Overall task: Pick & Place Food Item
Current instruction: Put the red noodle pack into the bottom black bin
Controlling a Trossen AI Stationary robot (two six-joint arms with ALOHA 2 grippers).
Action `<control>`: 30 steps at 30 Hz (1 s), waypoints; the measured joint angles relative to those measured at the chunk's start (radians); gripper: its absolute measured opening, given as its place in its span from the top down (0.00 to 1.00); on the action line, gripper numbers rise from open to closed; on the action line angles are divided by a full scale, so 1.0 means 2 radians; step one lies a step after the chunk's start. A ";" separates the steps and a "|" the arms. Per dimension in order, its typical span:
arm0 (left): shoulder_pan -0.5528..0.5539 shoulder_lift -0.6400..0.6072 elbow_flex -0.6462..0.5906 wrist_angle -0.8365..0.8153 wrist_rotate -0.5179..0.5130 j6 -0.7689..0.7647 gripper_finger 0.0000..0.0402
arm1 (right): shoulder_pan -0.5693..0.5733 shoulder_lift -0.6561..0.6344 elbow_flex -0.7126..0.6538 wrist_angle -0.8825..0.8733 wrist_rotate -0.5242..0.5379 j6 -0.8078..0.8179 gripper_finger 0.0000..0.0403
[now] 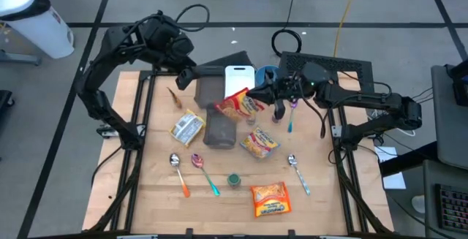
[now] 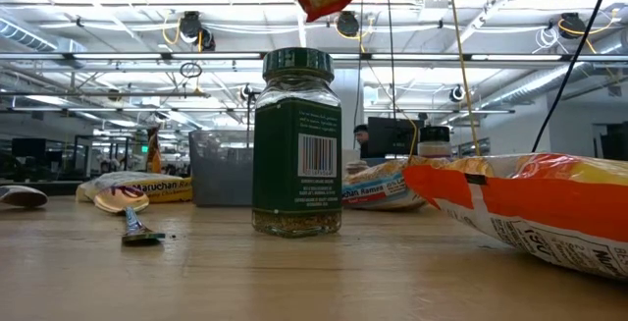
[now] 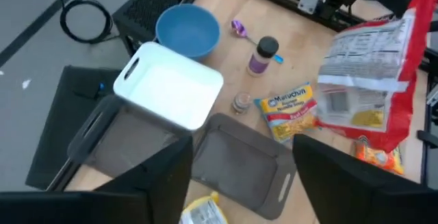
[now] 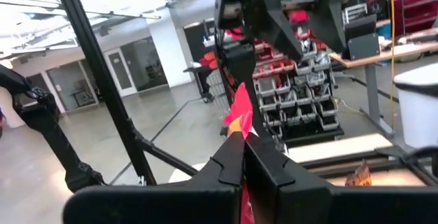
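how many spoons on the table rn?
4. An orange-handled spoon and a teal-handled spoon lie front left, a blue-handled spoon front right, and a purple spoon by the right gripper. Others may be hidden.

Four spoons [image 1: 178, 173] lie on the worktop [image 1: 146, 202]. Four food packets [image 1: 270, 199]. Two grey trays [image 1: 220, 127], one white bin [image 1: 239, 75], one blue bowl [image 3: 187, 31]. One green-lidded spice jar [image 2: 297, 144], one purple-labelled bottle [image 3: 262, 55].
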 joint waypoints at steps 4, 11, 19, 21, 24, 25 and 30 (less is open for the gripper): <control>-0.015 0.003 0.001 0.037 0.013 0.003 0.27 | -0.012 0.000 0.000 0.027 0.001 0.013 1.00; -0.045 0.023 0.000 0.101 0.026 0.020 0.25 | -0.024 0.000 0.000 0.031 0.000 0.027 1.00; -0.059 0.067 0.000 0.119 0.052 0.043 0.25 | -0.024 0.003 0.000 0.030 -0.003 0.027 1.00; -0.059 0.074 0.000 0.120 0.073 0.043 0.25 | -0.024 0.003 0.000 0.029 -0.003 0.027 1.00; -0.059 0.081 0.000 0.128 0.094 0.041 0.25 | -0.024 0.003 0.000 0.029 -0.003 0.027 1.00; -0.059 0.083 0.000 0.132 0.103 0.038 0.25 | -0.024 0.003 0.000 0.028 -0.003 0.027 1.00; -0.059 0.080 0.000 0.161 0.117 0.030 0.25 | -0.024 0.004 0.000 -0.009 -0.003 0.016 1.00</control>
